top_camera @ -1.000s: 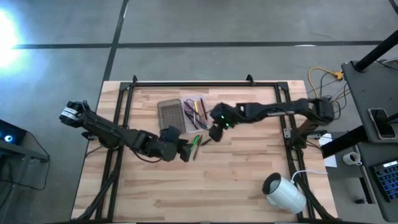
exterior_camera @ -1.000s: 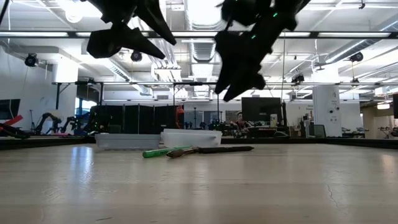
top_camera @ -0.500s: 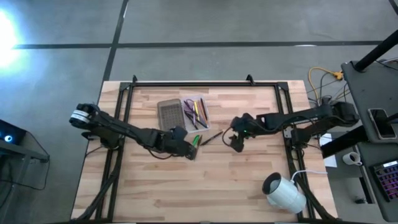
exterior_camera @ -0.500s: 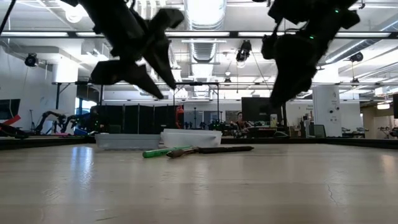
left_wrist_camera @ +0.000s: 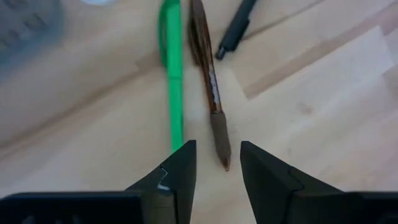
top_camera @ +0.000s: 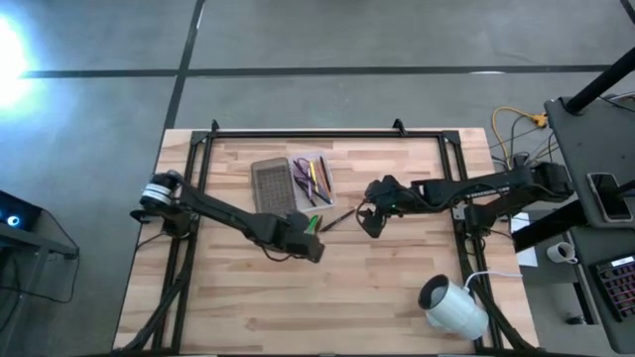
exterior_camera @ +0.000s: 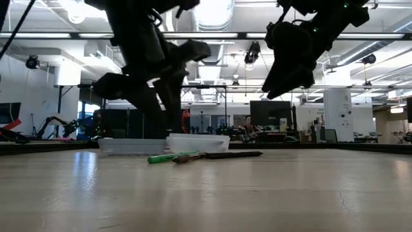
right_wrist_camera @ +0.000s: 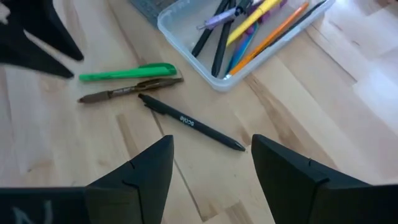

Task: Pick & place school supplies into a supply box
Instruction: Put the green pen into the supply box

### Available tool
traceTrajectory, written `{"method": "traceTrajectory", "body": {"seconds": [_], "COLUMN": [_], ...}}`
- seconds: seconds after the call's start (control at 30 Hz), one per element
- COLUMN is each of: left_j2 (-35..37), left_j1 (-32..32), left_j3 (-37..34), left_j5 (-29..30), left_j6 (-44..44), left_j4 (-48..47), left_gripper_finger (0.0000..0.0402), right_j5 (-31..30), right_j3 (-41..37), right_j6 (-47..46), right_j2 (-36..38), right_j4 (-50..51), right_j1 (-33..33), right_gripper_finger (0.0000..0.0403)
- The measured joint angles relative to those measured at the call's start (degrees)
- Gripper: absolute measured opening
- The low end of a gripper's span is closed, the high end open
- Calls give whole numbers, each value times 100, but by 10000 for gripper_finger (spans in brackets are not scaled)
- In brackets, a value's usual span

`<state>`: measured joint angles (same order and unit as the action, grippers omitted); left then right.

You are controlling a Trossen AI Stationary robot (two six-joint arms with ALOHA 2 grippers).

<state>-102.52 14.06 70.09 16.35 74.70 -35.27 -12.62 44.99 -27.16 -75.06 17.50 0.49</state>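
Most supplies already lie in the box (top_camera: pixel 313 178) at upper centre, while a green pen (left_wrist_camera: pixel 170 74), brown pen (left_wrist_camera: pixel 208 81) and black pen (right_wrist_camera: pixel 189 122) remain on the tabletop (top_camera: pixel 377 288); left gripper (left_wrist_camera: pixel 214 171) part-open and empty above them, right gripper (right_wrist_camera: pixel 211 165) half-open, empty.

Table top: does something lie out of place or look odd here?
Yes. Three pens lie loose on the wood beside the supply box: a green pen, a brown pen and a black pen. Nothing looks spilled or damaged.

High view: overhead, straight down, whole table (top_camera: pixel 397 288). Low view: tabletop height, level, facing room. Wrist views: close, both sharing green pen (left_wrist_camera: pixel 171 81).
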Motion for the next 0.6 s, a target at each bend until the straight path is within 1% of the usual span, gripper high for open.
{"method": "traceTrajectory", "body": {"seconds": [0.13,0.27,0.33,0.47,0.53,0.6], "left_j2": [-463,-853,-920,-909,-912,-912], "left_j1": [-14,-35,-35,-73,-186,-383], "left_j3": [331,805,1092,1468,1487,1360], "left_j5": [-130,-132,-44,506,499,230], "left_j6": [-9,-9,-15,-103,-298,-489], "left_j4": [-158,-1006,-1385,-1778,-1777,-1635], "left_gripper_finger": [108,108,108,108,108,108], "right_j5": [0,2,2,31,42,44], "right_j3": [-11,-11,-11,-11,-11,-11], "right_j6": [11,13,11,13,16,39], "right_j2": [-7,-7,-7,-7,-7,-7], "right_j4": [35,39,48,66,70,70], "right_j1": [0,0,0,0,0,0], "right_gripper_finger": [208,208,208,208,208,208]}}
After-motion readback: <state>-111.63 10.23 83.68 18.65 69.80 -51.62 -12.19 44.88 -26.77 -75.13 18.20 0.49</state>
